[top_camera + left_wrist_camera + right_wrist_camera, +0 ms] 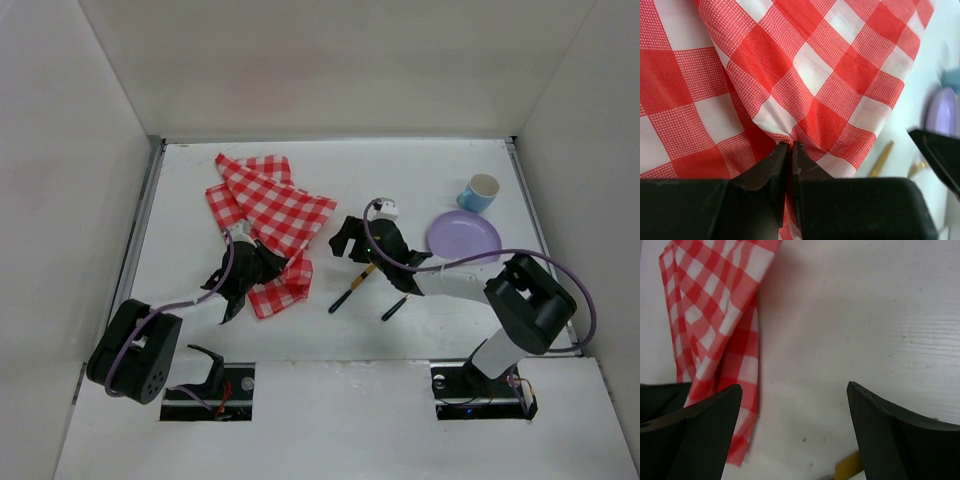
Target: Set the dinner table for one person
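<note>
White matte dinner table (450,165) fills the overhead view: checked cloth (272,212) rumpled left of centre, plate (464,236) and cup (480,192) at right, two utensils (352,287) near the middle. Left gripper (260,264) sits on the cloth's near part; right gripper (350,240) hangs just beside its right edge. Left wrist: jaws pinched tight on a cloth fold. Right wrist: fingers spread wide over bare table, nothing held, cloth edge to the left. Likely step is spreading the cloth. Advice: right takes a separate corner, then both pull apart low and evenly, clear of the utensils.
</note>
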### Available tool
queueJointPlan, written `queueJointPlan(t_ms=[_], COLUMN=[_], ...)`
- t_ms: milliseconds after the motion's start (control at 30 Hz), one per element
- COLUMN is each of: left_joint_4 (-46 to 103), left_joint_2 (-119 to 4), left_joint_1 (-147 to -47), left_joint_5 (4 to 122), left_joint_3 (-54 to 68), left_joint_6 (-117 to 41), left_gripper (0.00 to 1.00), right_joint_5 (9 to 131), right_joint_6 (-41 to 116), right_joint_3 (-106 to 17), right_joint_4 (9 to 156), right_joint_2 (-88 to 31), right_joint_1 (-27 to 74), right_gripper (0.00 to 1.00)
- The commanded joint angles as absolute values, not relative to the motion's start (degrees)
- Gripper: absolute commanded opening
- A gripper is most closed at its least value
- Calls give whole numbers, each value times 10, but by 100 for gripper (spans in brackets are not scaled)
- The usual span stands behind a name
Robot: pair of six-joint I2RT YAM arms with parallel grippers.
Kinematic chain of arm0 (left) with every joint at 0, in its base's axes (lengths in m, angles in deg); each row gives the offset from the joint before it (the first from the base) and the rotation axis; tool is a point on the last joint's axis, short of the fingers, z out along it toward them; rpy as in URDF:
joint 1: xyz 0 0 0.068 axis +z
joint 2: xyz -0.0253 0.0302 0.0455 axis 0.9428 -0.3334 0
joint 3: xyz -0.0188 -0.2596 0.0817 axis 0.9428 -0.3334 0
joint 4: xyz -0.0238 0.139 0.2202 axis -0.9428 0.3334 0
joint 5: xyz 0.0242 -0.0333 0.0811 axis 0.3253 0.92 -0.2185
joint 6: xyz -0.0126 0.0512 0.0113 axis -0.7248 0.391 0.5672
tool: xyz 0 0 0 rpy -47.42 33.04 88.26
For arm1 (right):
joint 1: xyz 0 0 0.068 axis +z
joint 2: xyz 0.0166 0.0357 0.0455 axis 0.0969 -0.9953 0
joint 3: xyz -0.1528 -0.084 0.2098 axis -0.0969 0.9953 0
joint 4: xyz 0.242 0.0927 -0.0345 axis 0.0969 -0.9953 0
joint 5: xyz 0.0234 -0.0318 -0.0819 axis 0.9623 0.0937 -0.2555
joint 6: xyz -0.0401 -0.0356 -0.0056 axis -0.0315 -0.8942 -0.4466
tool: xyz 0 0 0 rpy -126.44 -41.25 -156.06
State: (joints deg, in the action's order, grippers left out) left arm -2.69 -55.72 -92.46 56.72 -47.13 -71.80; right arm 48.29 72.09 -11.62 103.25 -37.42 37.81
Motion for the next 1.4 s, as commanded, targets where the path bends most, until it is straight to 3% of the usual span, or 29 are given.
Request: queueJointPlan(t_ms=[0, 200, 433, 600, 733, 1000, 1100, 1133, 1200, 1267, 1367], left_joint_4=[-33, -30, -31, -27, -27, -20, -10, -1, 25, 56, 147], left_joint_2=[-523, -522, -544, -539, -531, -529, -517, -510, -485, -446, -349], left_joint_1=[-943, -937, -935, -940, -938, -938, -934, -932, -923, -909, -883], left_joint_5=[627, 646, 669, 671, 673, 678, 677, 673, 663, 651, 626], left_joint_3=[-480, -476, -475, -478, -483, -485, -486, -486, -491, -501, -520], left_joint_6=[-712, -696, -697, -699, -702, -704, -705, -705, -706, -711, -719], left_gripper=[6, 7, 7, 7, 7, 7, 9, 11, 27, 38, 43], right_joint_5=[459, 464, 455, 495, 511, 535, 549, 550, 552, 549, 539], right_joint_6=[758, 807, 820, 825, 848, 903, 920, 925, 926, 924, 914], right_joint_3=[-165, -174, -105, -169, -209, -268, -283, -284, -282, -270, -254], right_joint_4=[1022, 1033, 1107, 1104, 1112, 1111, 1115, 1116, 1130, 1145, 1149], right_joint_2=[-397, -428, -370, -441, -485, -550, -566, -567, -565, -551, -529], right_joint_1=[367, 363, 362, 346, 331, 297, 284, 281, 274, 270, 262], right_gripper=[91, 89, 88, 90, 86, 58, 36, 29, 20, 17, 15])
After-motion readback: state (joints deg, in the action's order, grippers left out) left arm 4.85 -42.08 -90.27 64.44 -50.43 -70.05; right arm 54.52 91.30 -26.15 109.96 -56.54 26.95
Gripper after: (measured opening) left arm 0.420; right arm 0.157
